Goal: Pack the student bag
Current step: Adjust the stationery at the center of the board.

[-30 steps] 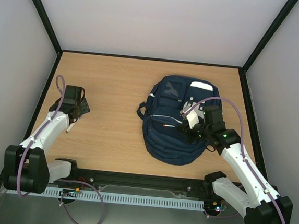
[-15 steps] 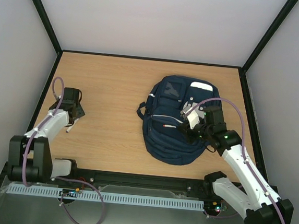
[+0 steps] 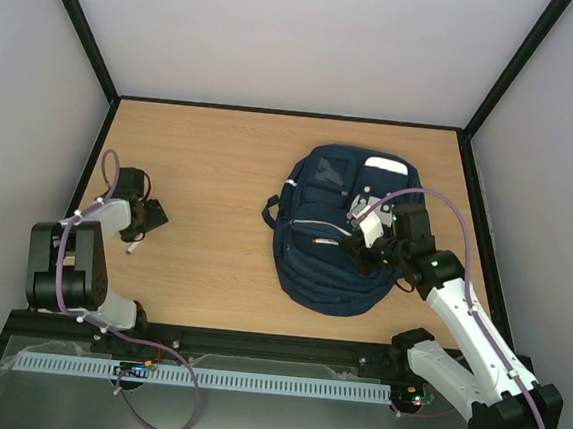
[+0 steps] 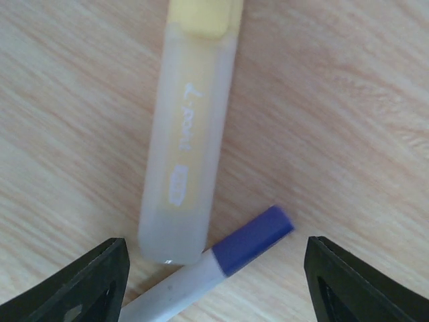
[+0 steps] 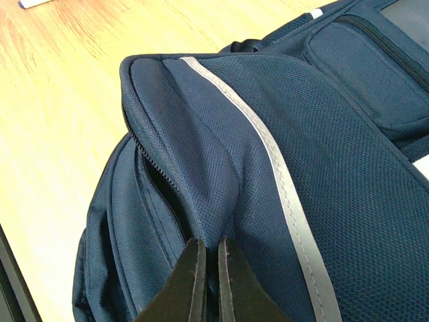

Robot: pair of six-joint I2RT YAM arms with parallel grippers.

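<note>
Views from above and from each wrist during packing. Nearest the viewer, the left arm [image 3: 72,256] folds back on itself well to the left of the student bag [image 3: 337,229], and the right arm [image 3: 459,310] reaches in over the bag's near right corner. The left jaws stand wide apart and empty, low over a yellow highlighter [image 4: 188,134] and a blue-capped pen [image 4: 221,261]. Both lie flat on the desk [image 3: 220,169], well apart from the bag, off its left side. The highlighter's long axis runs away from the wrist camera and crosses the line between the two fingertips almost squarely, with its near end lying between them. The pen lies slantwise just beside that end, possibly touching it. The right jaws are closed on a pinched fold of the bag's navy fabric, just beside a white reflective stripe [image 5: 281,188] and near a zip line [image 5: 151,181]. The bag lies flat on the desk, its long axis running near to far and a pale patch [image 3: 386,165] at its far end. The left arm is the nearer to the highlighter, so the next move probably falls to it: closing across the barrel's width, then carrying rightward to the bag, whose fabric the right arm appears to be holding up.
</note>
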